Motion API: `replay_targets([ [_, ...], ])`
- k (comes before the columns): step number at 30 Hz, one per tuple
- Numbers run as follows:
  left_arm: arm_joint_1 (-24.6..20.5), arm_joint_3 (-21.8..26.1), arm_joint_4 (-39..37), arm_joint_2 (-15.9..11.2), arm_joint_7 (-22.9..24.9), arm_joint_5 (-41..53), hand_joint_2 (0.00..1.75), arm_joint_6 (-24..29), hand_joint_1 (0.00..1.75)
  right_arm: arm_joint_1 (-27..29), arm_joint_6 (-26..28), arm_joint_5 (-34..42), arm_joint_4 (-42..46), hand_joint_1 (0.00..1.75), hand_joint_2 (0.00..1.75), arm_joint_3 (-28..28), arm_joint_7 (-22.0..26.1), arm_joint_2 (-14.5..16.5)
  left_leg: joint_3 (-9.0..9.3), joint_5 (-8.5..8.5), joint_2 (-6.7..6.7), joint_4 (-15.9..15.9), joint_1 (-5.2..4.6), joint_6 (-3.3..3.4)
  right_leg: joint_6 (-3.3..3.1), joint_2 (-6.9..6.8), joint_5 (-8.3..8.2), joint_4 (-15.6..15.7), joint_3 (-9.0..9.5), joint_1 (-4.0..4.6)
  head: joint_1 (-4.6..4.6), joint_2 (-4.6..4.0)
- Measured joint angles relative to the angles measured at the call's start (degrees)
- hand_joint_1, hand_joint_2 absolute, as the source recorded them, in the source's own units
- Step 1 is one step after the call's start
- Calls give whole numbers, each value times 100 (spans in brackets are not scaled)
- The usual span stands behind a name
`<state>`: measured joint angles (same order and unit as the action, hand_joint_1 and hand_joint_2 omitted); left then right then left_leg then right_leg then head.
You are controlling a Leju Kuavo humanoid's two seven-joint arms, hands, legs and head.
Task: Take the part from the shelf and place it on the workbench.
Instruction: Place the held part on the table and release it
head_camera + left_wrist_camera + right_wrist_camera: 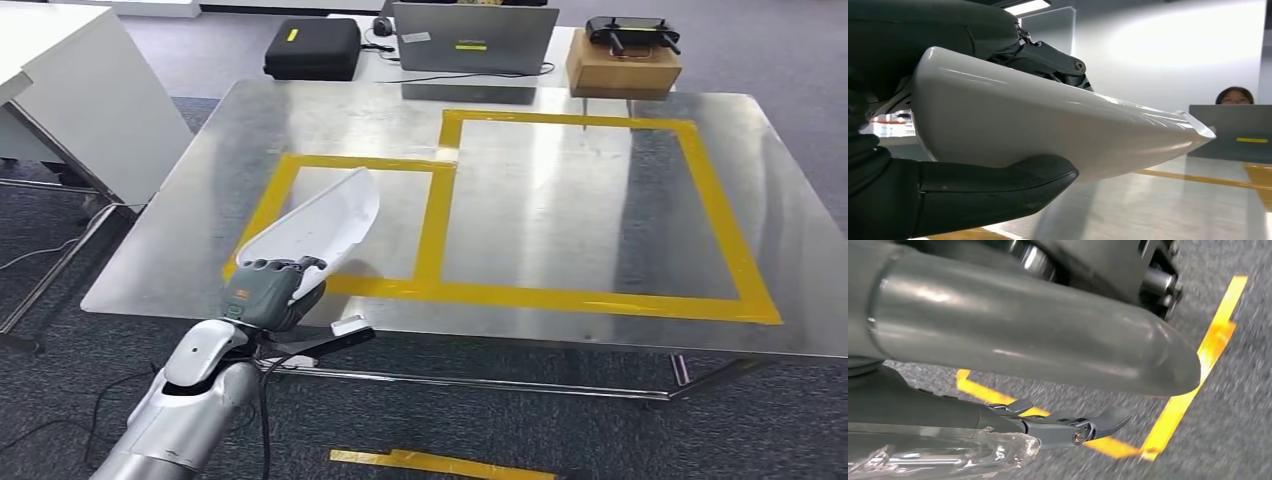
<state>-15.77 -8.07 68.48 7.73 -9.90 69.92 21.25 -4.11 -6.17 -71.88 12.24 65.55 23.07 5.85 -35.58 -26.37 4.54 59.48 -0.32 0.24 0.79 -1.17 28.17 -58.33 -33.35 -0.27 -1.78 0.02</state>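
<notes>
The left hand (268,290) grips a white curved shell-like part (318,222) at its near end, fingers (262,268) and thumb clamped around it. The part slants up and away from the hand, over the near left corner of the metal bench (560,190), above the smaller of two rectangles marked in yellow tape (433,218) on the bench top. Whether the part touches the bench cannot be told. In the left wrist view the thick grey thumb (998,192) presses one side of the part (1058,125) and the darker fingers close over the other, with the part's thin pointed end reaching out beyond them.

The right hand (1048,405) hangs low over grey carpet (1243,405) crossed by yellow floor tape (1193,390); its thumb and darker fingers (1083,426) lie stretched out and apart, holding nothing.

At the far edge of the bench stand a grey laptop (474,38), a black case (312,48) to its left and a brown cardboard box (622,66) with a black controller (630,34) on top to its right. A white cabinet (80,95) stands at the far left. A person (1234,95) sits behind the laptop.
</notes>
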Motion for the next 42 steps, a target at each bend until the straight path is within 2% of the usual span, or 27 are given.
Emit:
replay_targets([
  [2, -9, -2, -1, -8, 0, 22, 175, 1, 175, -2, -2, -7, 0, 0, 0, -1, 7, -1, -152, -277, -217, 398, 32, -65, -58, 111, -33, 28, 18, -33, 18, 1],
  [3, -8, -2, -4, -15, 1, 31, 175, 1, 175, -9, -7, -9, -1, 0, 0, -1, 13, -1, -302, -463, -321, 753, 45, -85, -71, 172, -38, 28, 17, -37, 26, 1],
  [4, -3, -2, -10, -25, 3, 40, 175, 0, 175, -14, -14, -10, -1, 0, 0, -2, 22, 0, -471, -622, -372, 1130, 53, -98, -79, 236, -41, 28, 16, -39, 30, 1],
  [5, 4, -2, -15, -33, 8, 55, 175, -2, 175, -14, -21, -10, -2, 0, 0, -2, 31, 1, -601, -699, -392, 1407, 57, -106, -82, 305, -42, 27, 16, -39, 30, 1],
  [6, 8, -2, -20, -39, 13, 71, 175, -4, 175, -11, -29, -10, -2, 0, 0, -2, 39, 1, -654, -671, -400, 1506, 60, -105, -81, 377, -42, 26, 18, -39, 30, 1],
  [7, 9, -2, -22, -45, 18, 87, 175, -7, 175, -8, -37, -10, -2, 0, 0, -2, 46, 1, -601, -534, -414, 1383, 64, -97, -80, 450, -42, 25, 23, -39, 30, 1],
  [9, -1, -2, -21, -57, 35, 116, 175, -10, 175, -13, -53, -10, -2, 0, 0, -2, 55, 3, -271, -144, -510, 697, 79, -61, -72, 569, -39, 23, 38, -39, 31, 1],
  [10, -12, -2, -21, -66, 60, 138, 175, -10, 175, -20, -61, -9, -2, 0, 0, -2, 62, 4, -97, -28, -567, 342, 85, -44, -55, 621, -34, 13, 33, -30, 32, 1],
  [12, -36, -3, -19, -77, 171, 216, 175, -9, 175, -25, -76, -8, -2, 0, 0, -2, 76, 5, 64, 14, -629, -22, 91, -39, -26, 677, -23, -3, 1, -17, 29, 1],
  [15, -73, 29, -37, -102, 470, 383, 175, -21, 175, -18, -99, -16, -3, 0, 0, -3, 80, 5, 66, 13, -641, -82, 86, -68, -64, 677, -17, 2, -19, -21, 21, 1],
  [16, -102, 53, -63, -122, 575, 457, 175, -33, 175, -24, -105, -28, -3, 0, 0, -5, 79, 5, 63, 17, -648, -82, 79, -58, -63, 667, -24, 14, -13, -25, 20, 1],
  [20, -313, 242, -290, -254, 1066, 824, 175, -74, 175, -105, -151, -187, -9, 0, 0, -78, 19, 8, 55, 28, -662, -81, 66, -9, -11, 651, -53, 61, 5, -34, 20, 0],
  [27, -839, 719, -971, -489, 1839, 1467, 175, -150, 175, -230, -229, -300, -11, 0, 0, -276, -70, 31, 43, 45, -668, -74, 64, 17, 55, 632, -76, 77, 1, -37, 22, 1],
  [31, -1115, 882, -1352, -589, 2000, 1485, 175, -161, 0, -238, -248, -335, -12, 0, 0, -362, -108, 36, 43, 49, -668, -74, 67, 19, 61, 632, -80, 75, -5, -36, 23, 0],
  [41, -1391, 1015, -1879, -601, 1793, 1484, 175, -121, 0, -200, -277, -374, -16, 0, 0, -479, -116, 38, 43, 51, -668, -75, 76, 15, 60, 634, -79, 68, -11, -28, 23, 1],
  [42, -1395, 1017, -1902, -599, 1781, 1482, 131, -116, 0, -199, -277, -374, -17, 0, 0, -480, -116, 38, 42, 51, -668, -75, 76, 15, 60, 634, -79, 68, -11, -28, 24, 1],
])
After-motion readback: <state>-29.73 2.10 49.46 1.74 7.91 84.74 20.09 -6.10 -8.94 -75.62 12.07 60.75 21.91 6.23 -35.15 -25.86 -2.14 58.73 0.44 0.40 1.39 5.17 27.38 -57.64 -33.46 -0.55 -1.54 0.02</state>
